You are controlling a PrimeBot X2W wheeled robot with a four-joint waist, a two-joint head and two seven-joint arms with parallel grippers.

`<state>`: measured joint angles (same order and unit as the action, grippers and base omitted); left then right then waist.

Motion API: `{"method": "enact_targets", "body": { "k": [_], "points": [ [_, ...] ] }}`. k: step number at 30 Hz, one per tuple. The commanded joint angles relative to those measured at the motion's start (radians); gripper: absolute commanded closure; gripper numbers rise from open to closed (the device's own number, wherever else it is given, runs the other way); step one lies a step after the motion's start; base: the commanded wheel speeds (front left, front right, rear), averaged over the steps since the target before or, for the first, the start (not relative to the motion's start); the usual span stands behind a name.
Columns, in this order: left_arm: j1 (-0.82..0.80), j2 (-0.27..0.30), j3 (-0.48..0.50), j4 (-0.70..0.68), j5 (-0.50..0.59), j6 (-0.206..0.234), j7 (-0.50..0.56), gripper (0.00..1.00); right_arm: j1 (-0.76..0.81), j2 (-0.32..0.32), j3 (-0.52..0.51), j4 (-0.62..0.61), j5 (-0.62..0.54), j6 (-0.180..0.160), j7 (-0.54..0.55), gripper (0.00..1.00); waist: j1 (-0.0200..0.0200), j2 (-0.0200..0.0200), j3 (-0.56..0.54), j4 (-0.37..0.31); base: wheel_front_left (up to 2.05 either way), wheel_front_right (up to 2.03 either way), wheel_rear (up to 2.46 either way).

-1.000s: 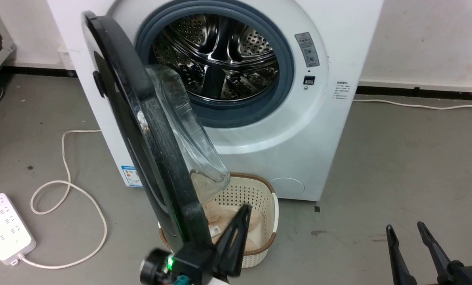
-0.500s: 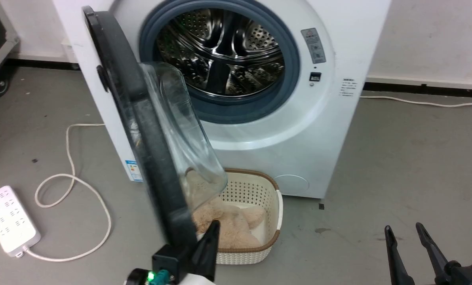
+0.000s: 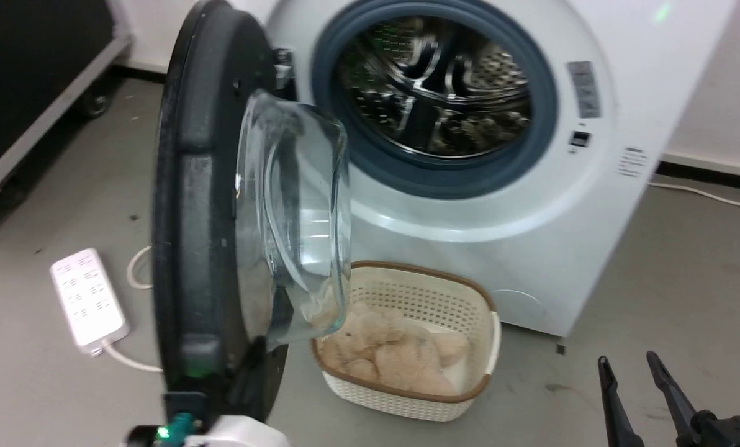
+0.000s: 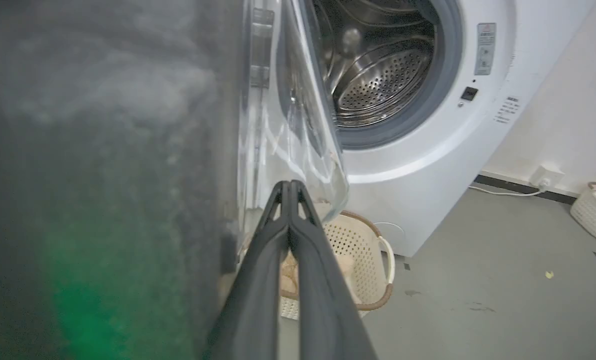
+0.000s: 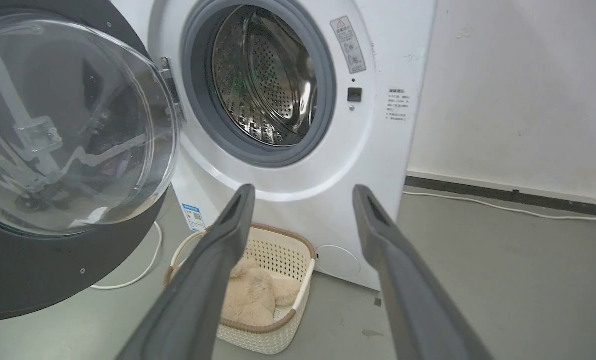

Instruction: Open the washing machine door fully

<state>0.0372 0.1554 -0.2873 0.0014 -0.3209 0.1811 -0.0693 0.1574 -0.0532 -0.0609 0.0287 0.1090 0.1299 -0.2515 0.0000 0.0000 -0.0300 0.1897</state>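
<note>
The washing machine [image 3: 531, 248] is white, with its steel drum [image 3: 444, 93] exposed inside the grey gasket. The washing machine door [image 3: 190, 186] stands swung out on the left, hinged at its far edge, and its glass bowl [image 3: 295, 211] bulges toward the machine. In the left wrist view my left gripper [image 4: 289, 187] is shut with nothing between its fingers; it lies along the door's inner side [image 4: 103, 150], between the black rim and the glass. My left wrist [image 3: 221, 434] sits just below the door's lower edge. My right gripper [image 3: 627, 361] [image 5: 303, 190] is open and holds nothing, well to the right of the door.
A cream perforated basket [image 3: 419, 279] holding a beige plush stands on the floor under the drum opening. A white power strip [image 3: 87, 298] and its cable lie left of the door. A black wheeled case [image 3: 35, 62] is at the far left. A second basket [image 4: 595, 210] stands by the wall.
The head camera has shifted. The door has swung wider, away from the drum opening. My left fingers, seen beside the door's lower edge before, are now in view against the door's inner side. The right gripper has moved a little.
</note>
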Motion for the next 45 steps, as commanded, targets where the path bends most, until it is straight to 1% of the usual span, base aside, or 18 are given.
{"method": "enact_targets", "body": {
  "k": [1, 7, 12, 13, 18, 19, 20, 21, 22, 23, 24, 25, 26, 31, 36, 41, 45],
  "points": [
    [0.008, 0.014, 0.020, -0.011, -0.005, 0.010, 0.002, 1.00, 0.004, 0.003, 0.002, 0.000, 0.006, 0.001, 0.000, 0.00, 0.0000, 0.0000, 0.003, 0.038, 0.00, 0.00, 0.00],
    [-0.002, 0.074, 0.099, -0.052, -0.027, 0.030, 0.025, 1.00, -0.003, 0.003, 0.011, -0.015, -0.002, 0.001, 0.012, 0.00, 0.0000, 0.0000, 0.044, 0.089, 0.00, 0.00, 0.00],
    [-0.047, 0.145, 0.169, -0.060, -0.049, 0.024, 0.061, 1.00, -0.026, 0.003, 0.018, -0.036, -0.022, 0.001, 0.027, 0.00, 0.0000, 0.0000, 0.106, 0.099, 0.00, 0.00, 0.00],
    [-0.081, 0.189, 0.218, -0.041, -0.070, 0.018, 0.077, 1.00, -0.042, 0.003, 0.018, -0.050, -0.035, 0.001, 0.036, 0.00, 0.0000, 0.0000, 0.146, 0.097, 0.00, 0.00, 0.00],
    [-0.145, 0.278, 0.317, 0.039, -0.106, 0.008, 0.090, 1.00, -0.063, 0.003, 0.016, -0.073, -0.055, 0.001, 0.051, 0.00, 0.0000, 0.0000, 0.204, 0.083, 0.00, 0.00, 0.00],
    [-0.145, 0.278, 0.317, 0.039, -0.106, 0.008, 0.090, 1.00, -0.063, 0.003, 0.016, -0.073, -0.055, 0.001, 0.051, 0.00, 0.0000, 0.0000, 0.204, 0.083, 0.00, 0.00, 0.00],
    [-0.172, 0.308, 0.353, 0.079, -0.123, 0.003, 0.086, 1.00, -0.069, 0.003, 0.013, -0.081, -0.060, 0.001, 0.056, 0.00, 0.0000, 0.0000, 0.222, 0.076, 0.00, 0.00, 0.00],
    [-0.184, 0.320, 0.367, 0.098, -0.129, 0.001, 0.084, 1.00, -0.072, 0.003, 0.012, -0.083, -0.062, 0.001, 0.057, 0.00, 0.0000, 0.0000, 0.230, 0.073, 0.00, 0.00, 0.00],
    [-0.184, 0.320, 0.367, 0.098, -0.129, 0.001, 0.084, 1.00, -0.072, 0.003, 0.012, -0.083, -0.062, 0.001, 0.057, 0.00, 0.0000, 0.0000, 0.230, 0.073, 0.00, 0.00, 0.00],
    [-0.206, 0.344, 0.395, 0.138, -0.141, -0.003, 0.077, 1.00, -0.076, 0.002, 0.011, -0.086, -0.065, 0.001, 0.060, 0.00, 0.0000, 0.0000, 0.243, 0.065, 0.00, 0.00, 0.00],
    [-0.206, 0.344, 0.395, 0.138, -0.141, -0.003, 0.077, 1.00, -0.076, 0.002, 0.011, -0.086, -0.065, 0.001, 0.060, 0.00, 0.0000, 0.0000, 0.243, 0.065, 0.00, 0.00, 0.00],
    [-0.230, 0.366, 0.417, 0.179, -0.154, -0.014, 0.066, 1.00, -0.080, 0.000, 0.009, -0.088, -0.066, 0.001, 0.061, 0.00, 0.0000, 0.0000, 0.253, 0.058, 0.00, 0.00, 0.00],
    [-0.230, 0.366, 0.417, 0.179, -0.154, -0.014, 0.066, 1.00, -0.080, 0.000, 0.009, -0.088, -0.066, 0.001, 0.061, 0.00, 0.0000, 0.0000, 0.253, 0.058, 0.00, 0.00, 0.00],
    [-0.273, 0.399, 0.442, 0.269, -0.167, -0.032, 0.036, 1.00, -0.089, -0.003, 0.007, -0.091, -0.067, 0.001, 0.063, 0.00, 0.0000, 0.0000, 0.265, 0.045, 0.00, 0.00, 0.00],
    [-0.284, 0.400, 0.430, 0.301, -0.154, -0.042, -0.013, 1.00, -0.088, -0.002, -0.002, -0.077, -0.066, 0.001, 0.056, 0.00, 0.0000, 0.0000, 0.239, 0.033, 0.00, 0.00, 0.00],
    [-0.256, 0.363, 0.386, 0.262, -0.131, -0.054, -0.074, 1.00, -0.083, -0.001, -0.013, -0.057, -0.064, 0.001, 0.042, 0.00, 0.0000, 0.0000, 0.180, 0.021, 0.00, 0.00, 0.00],
    [-0.208, 0.310, 0.336, 0.191, -0.115, -0.060, -0.115, 1.00, -0.077, 0.000, -0.028, -0.047, -0.066, 0.001, 0.030, 0.00, 0.0000, 0.0000, 0.118, 0.000, 0.00, 0.00, 0.00]
  ]
}}
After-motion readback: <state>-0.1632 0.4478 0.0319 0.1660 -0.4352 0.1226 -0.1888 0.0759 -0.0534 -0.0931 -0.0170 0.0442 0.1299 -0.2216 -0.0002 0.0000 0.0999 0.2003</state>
